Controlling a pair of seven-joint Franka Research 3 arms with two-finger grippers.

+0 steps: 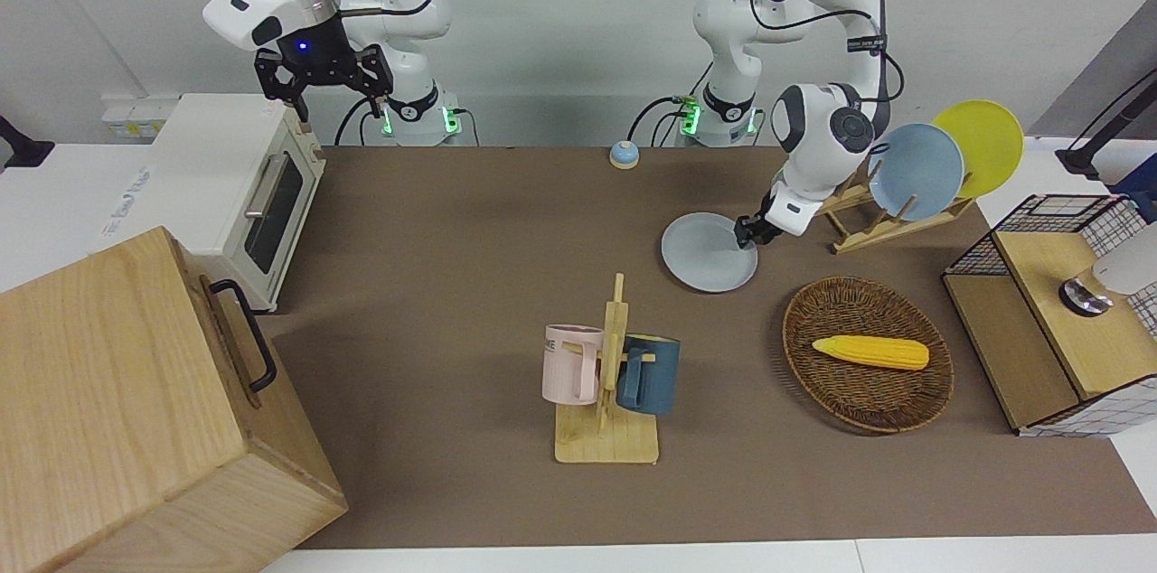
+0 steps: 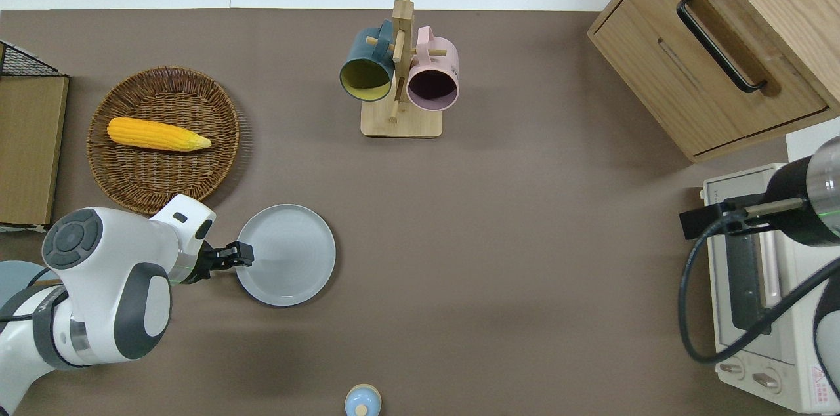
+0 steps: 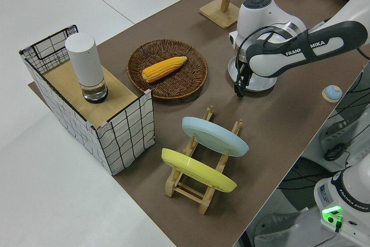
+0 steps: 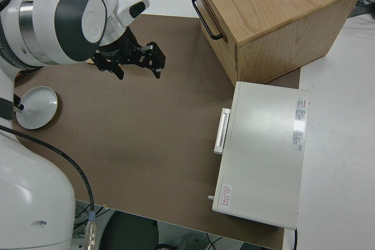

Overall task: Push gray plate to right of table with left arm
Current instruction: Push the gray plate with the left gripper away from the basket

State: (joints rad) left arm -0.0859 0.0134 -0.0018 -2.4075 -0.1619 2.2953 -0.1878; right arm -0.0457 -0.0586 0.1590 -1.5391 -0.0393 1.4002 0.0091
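Observation:
The gray plate (image 1: 705, 255) lies flat on the brown table (image 1: 452, 239), seen from above (image 2: 289, 255) between the wicker basket and the robots. My left gripper (image 1: 748, 234) is shut and low at the plate's rim on the side toward the left arm's end of the table; in the overhead view (image 2: 241, 253) its tips touch that rim. In the left side view the arm hides most of the plate (image 3: 261, 84). My right gripper (image 1: 321, 80) is open and empty, parked.
A mug rack (image 2: 400, 121) with two mugs stands farther from the robots. A wicker basket (image 2: 223, 153) with corn, a dish rack (image 1: 890, 225) with a blue and a yellow plate, and a wire crate (image 1: 1058, 220) are at the left arm's end. A toaster oven (image 1: 235, 184) and a wooden cabinet (image 1: 136, 410) are at the right arm's end. A small bell (image 2: 362, 401) sits near the robots.

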